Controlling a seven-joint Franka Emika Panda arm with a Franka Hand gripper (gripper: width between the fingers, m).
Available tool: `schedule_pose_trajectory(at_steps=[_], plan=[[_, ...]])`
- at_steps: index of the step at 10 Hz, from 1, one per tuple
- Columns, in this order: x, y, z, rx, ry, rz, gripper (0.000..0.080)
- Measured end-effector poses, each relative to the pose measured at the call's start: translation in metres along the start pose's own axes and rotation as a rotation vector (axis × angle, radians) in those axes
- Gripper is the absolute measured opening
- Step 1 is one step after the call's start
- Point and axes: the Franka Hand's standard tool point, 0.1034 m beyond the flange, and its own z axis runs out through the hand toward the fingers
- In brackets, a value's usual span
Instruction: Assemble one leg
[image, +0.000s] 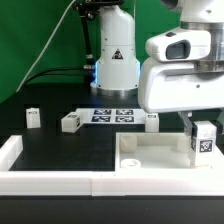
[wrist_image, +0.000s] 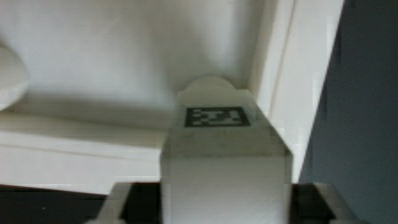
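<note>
Jaws (image: 203, 128) closed on the leg (image: 204, 143) is how we read it: in the exterior view the white post hangs straight below the wrist housing, and in the wrist view its body (wrist_image: 222, 150) runs out from between the two dark fingers (wrist_image: 132, 203), pinched at its near end. We judge we hold it by that end so the far end stays free to meet the tabletop.

We see the leg standing upright, its long axis vertical, its tagged face turned toward the exterior camera. It sits at the corner of the tabletop (image: 150, 158) on the exterior view's right, low enough that its lower end is at or inside the raised rim; we cannot tell whether it touches the floor of the tray.

Further out on the black surface (image: 60, 145), three more loose posts (image: 70, 122) lie well apart from us, and the marker board (image: 112, 115) lies flat near the robot base.
</note>
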Motion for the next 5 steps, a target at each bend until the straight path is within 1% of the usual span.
schedule_pose_trajectory(at_steps=[1,2,3,5], plan=[[-0.0014,-0.0007,0.0006,0.007,-0.003,0.194,0.0292],[-0.0018,-0.0009,0.0008,0.005,-0.005,0.323,0.0292],[-0.0021,-0.0003,0.0008,0.013,-0.009,0.459,0.0294],[-0.0022,-0.0002,0.0009,0.014,-0.012,0.717,0.0294]])
